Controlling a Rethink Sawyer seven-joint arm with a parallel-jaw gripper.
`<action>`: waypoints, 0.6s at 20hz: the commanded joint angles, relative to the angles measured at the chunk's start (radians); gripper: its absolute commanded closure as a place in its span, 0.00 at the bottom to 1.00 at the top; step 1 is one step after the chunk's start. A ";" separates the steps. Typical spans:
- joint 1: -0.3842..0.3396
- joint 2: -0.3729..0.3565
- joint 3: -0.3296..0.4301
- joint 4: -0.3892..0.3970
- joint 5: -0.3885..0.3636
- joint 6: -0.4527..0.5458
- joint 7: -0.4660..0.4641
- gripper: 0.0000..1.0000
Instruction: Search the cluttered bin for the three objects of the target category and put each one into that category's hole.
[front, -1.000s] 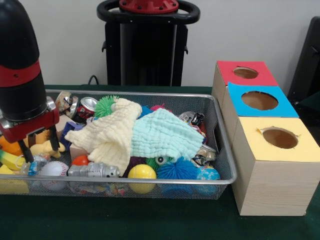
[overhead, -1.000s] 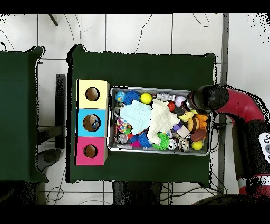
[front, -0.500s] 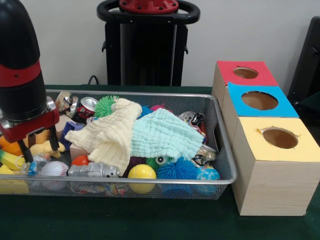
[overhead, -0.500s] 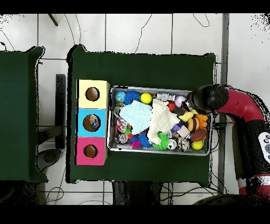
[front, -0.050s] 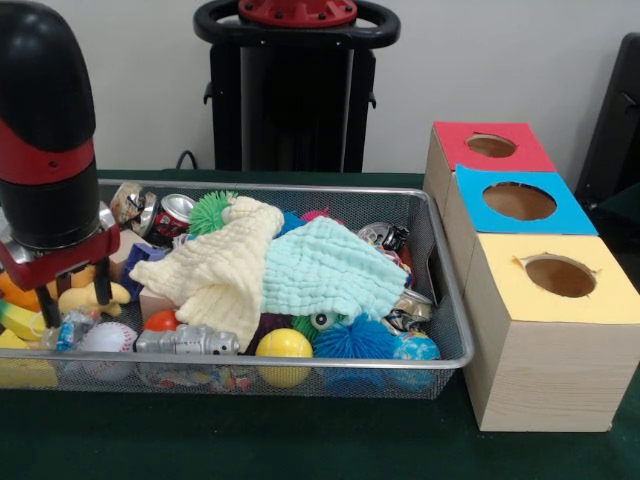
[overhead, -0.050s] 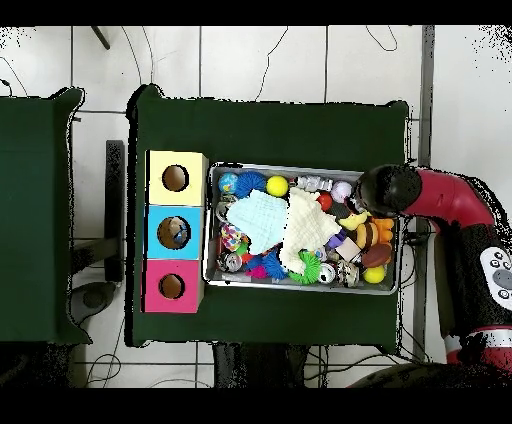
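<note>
1. Front view shows the gripper (front, -0.050s: 73, 297) at the left end of the wire bin (front, -0.050s: 440, 300), its two dark fingers (front, -0.050s: 45, 305) set apart with nothing between them; the claw is spread and holds no object.
2. The fingertips hang just above a yellow duck toy (front, -0.050s: 88, 297) and beside an orange toy (front, -0.050s: 15, 292) at the bin's left edge.
3. A pale yellow cloth (front, -0.050s: 215, 268) and a mint green cloth (front, -0.050s: 325, 268) lie across the middle of the pile, the yellow one overlapping the green one's left side.
4. Along the bin's near wall sit a baseball (front, -0.050s: 108, 338), a silver robot figure (front, -0.050s: 187, 342), a yellow ball (front, -0.050s: 284, 345), a spiky blue ball (front, -0.050s: 355, 340) and a globe ball (front, -0.050s: 415, 348).
5. A crushed red can (front, -0.050s: 175, 214) and a spiky green ball (front, -0.050s: 211, 210) lie near the far wall, left of the cloths.
6. Three wooden boxes stand just beside the bin's right end: a red-topped box (front, -0.050s: 490, 147) farthest, a blue-topped box (front, -0.050s: 518, 201) in the middle, a yellow-topped box (front, -0.050s: 560, 277) nearest, each with a round hole in its lid.
7. Overhead, the arm (overhead, -0.050s: 440, 195) reaches over the bin's right end, opposite the boxes (overhead, -0.050s: 175, 231) at its left end.
8. Which objects belong to the target category cannot be told; some objects already lie inside the blue-topped box.
</note>
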 joint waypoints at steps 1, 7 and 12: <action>0.015 0.030 -0.039 0.020 -0.072 -0.072 0.002 0.00; 0.015 0.031 -0.050 0.024 -0.092 -0.101 0.018 0.00; 0.030 0.050 -0.062 0.010 -0.104 -0.126 0.045 0.00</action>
